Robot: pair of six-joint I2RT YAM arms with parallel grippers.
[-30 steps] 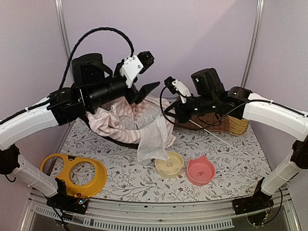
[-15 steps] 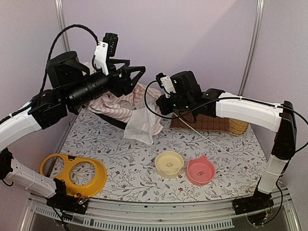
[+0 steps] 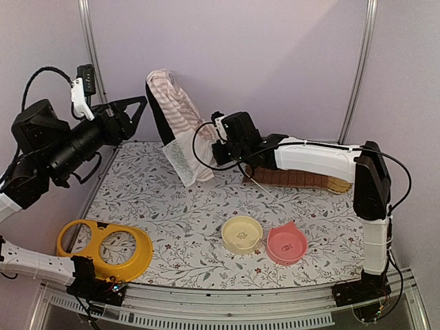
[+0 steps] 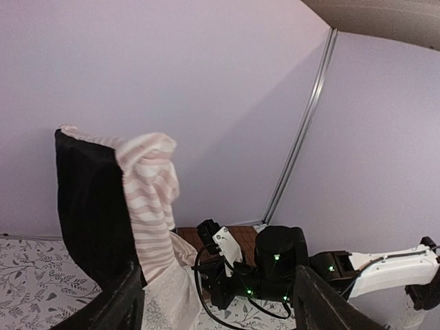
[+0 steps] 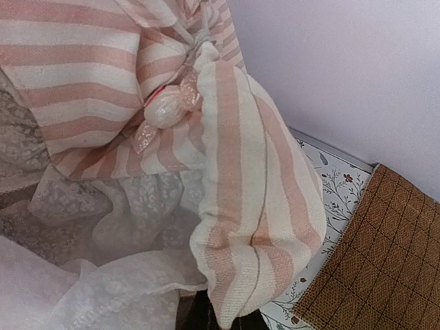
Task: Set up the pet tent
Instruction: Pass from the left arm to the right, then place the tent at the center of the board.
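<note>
Pet tent: upper centre, upright, long axis vertical, by back wall.
Left gripper: wide open, empty, just left of tent, facing it.
Right gripper: closed, apparently pinching tent's lower-right fabric; nearer arm.

The desk has a floral-printed top. A cream bowl sits toward its near edge, with a pink bowl just right of it. A yellow two-ring bowl stand lies well left of it. A brown quilted mat lies behind it to the right. The pet tent rises behind it to the left, its mesh end down at the desk.
</note>
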